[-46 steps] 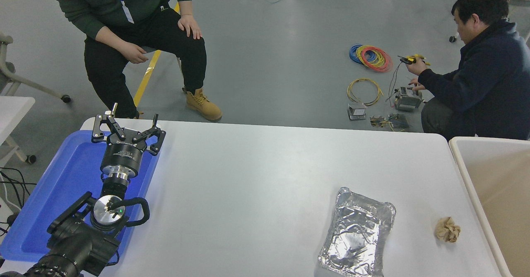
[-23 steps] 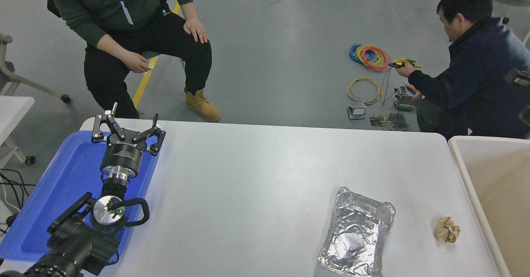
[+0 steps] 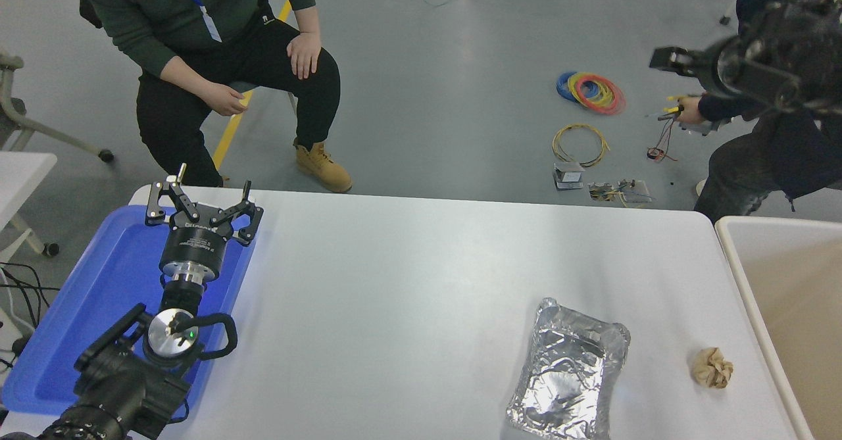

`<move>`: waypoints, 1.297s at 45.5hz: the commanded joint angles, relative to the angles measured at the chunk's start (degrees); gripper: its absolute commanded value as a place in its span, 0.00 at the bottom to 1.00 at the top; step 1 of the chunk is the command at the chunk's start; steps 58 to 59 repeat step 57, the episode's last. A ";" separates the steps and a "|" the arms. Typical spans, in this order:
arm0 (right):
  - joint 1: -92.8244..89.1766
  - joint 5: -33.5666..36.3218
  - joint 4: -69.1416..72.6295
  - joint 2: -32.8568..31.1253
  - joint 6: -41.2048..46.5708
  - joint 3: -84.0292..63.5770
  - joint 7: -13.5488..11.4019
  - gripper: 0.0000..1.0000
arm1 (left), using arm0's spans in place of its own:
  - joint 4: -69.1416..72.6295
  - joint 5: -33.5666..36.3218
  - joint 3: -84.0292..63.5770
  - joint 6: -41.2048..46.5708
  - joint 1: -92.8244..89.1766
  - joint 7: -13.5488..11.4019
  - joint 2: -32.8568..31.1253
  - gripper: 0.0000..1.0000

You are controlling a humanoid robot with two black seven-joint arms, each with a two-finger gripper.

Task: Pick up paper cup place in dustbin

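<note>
The paper cup is not in view anywhere on the table. The dustbin [image 3: 776, 225], beige with a thick cream rim, stands at the table's right end, cut off by the picture's edge. My right arm comes in from the right edge high up at the top right, and its gripper [image 3: 668, 60] hangs over the floor beyond the table, far from the dustbin. It is too dark and blurred to tell how its jaws stand. My left gripper [image 3: 200, 200] is parked open and empty over the blue tray [image 3: 99, 295] at the lower left.
A crinkled silver foil tray [image 3: 569, 377] and a crumpled brown paper ball [image 3: 712, 367] lie at the table's front right. One person sits at the far left side. Another crouches at the far right by coils of wire [image 3: 591, 91] on the floor.
My right arm has come into view at the top right, in front of the crouching person. That person has shifted to the right. The left arm and the table's objects have not moved.
</note>
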 commanded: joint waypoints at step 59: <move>17.76 -2.06 33.20 -4.24 21.05 -0.81 -0.44 1.00 | 0.00 0.00 0.00 0.01 0.00 -0.10 -0.04 1.00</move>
